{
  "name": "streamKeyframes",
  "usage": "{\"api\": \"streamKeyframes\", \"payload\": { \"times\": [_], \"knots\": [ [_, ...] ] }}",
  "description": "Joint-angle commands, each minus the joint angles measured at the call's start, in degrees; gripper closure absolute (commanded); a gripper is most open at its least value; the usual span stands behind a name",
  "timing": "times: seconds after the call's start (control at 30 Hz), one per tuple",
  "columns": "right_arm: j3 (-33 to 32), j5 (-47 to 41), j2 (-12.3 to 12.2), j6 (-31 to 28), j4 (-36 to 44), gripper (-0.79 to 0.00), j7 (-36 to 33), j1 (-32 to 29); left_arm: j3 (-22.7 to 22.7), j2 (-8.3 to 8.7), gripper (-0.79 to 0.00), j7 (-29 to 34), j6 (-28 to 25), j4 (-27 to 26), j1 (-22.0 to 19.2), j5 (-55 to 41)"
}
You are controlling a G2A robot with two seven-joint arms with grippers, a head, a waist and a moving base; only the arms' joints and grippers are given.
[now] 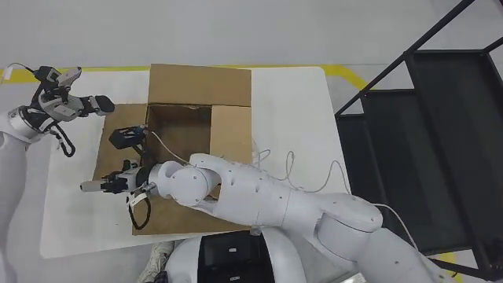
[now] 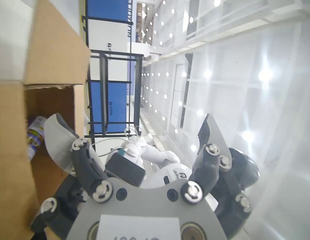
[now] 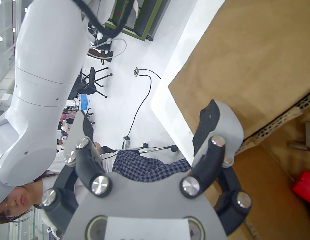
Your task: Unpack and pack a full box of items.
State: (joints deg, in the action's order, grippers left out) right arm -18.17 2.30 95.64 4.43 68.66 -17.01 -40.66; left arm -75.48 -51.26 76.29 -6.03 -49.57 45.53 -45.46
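An open cardboard box [image 1: 200,85] stands on the white table [image 1: 287,118] with its flaps spread. My right gripper [image 1: 93,186] is open over the box's left flap [image 3: 245,63], one finger [image 3: 215,121] reaching past the flap's outer edge. In the right wrist view a red item [image 3: 304,184] lies inside the box. My left gripper [image 1: 100,104] hovers open and holding nothing near the box's far left corner. In the left wrist view, past the open left gripper [image 2: 133,131], a purple and white can [image 2: 34,136] lies in the box [image 2: 54,51].
A thin white cable [image 1: 295,169] lies on the table right of the box. Black metal stairs [image 1: 424,141] stand off the table's right side. A yellow floor line [image 1: 346,71] runs behind the table. The table's left edge [image 3: 165,116] is close to the right gripper.
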Motion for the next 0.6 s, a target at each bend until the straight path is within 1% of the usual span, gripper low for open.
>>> {"api": "streamKeyframes", "payload": {
  "times": [0.0, 0.07, 0.17, 0.23, 0.37, 0.47, 0.57],
  "knots": [
    [-1.48, 2.14, -1.53, 0.65, 3.50, -0.785, 0.09, -2.28, 1.14, -0.32, -0.785, -1.86, -0.12, 2.24, -0.67, 1.74],
    [-3.46, 4.79, -3.57, 1.80, 7.98, -0.785, -0.42, -5.10, 2.17, -0.63, -0.785, -2.70, -0.09, 4.17, -1.20, 3.02],
    [-8.12, 9.13, -7.37, 2.94, 15.91, -0.785, -0.90, -11.02, 3.46, -1.13, -0.785, -3.63, -0.42, 6.71, -1.94, 4.36],
    [-11.99, 12.45, -10.00, 3.45, 21.54, -0.785, -1.38, -15.80, 4.42, -1.49, -0.785, -3.40, -0.34, 8.00, -2.24, 5.00],
    [-20.97, 17.75, -14.82, 2.23, 32.50, -0.785, -3.58, -26.81, 6.28, -2.20, -0.785, -3.94, -1.00, 10.14, -2.88, 6.94],
    [-27.65, 19.93, -17.47, -0.10, 38.87, -0.785, -4.83, -34.76, 8.08, -2.91, -0.785, -4.04, -1.61, 10.68, -3.43, 8.62],
    [-33.47, 20.12, -19.26, -2.92, 42.90, -0.785, -5.51, -41.15, 9.93, -3.62, -0.785, -3.04, -1.99, 10.84, -3.87, 10.10]
  ]
}}
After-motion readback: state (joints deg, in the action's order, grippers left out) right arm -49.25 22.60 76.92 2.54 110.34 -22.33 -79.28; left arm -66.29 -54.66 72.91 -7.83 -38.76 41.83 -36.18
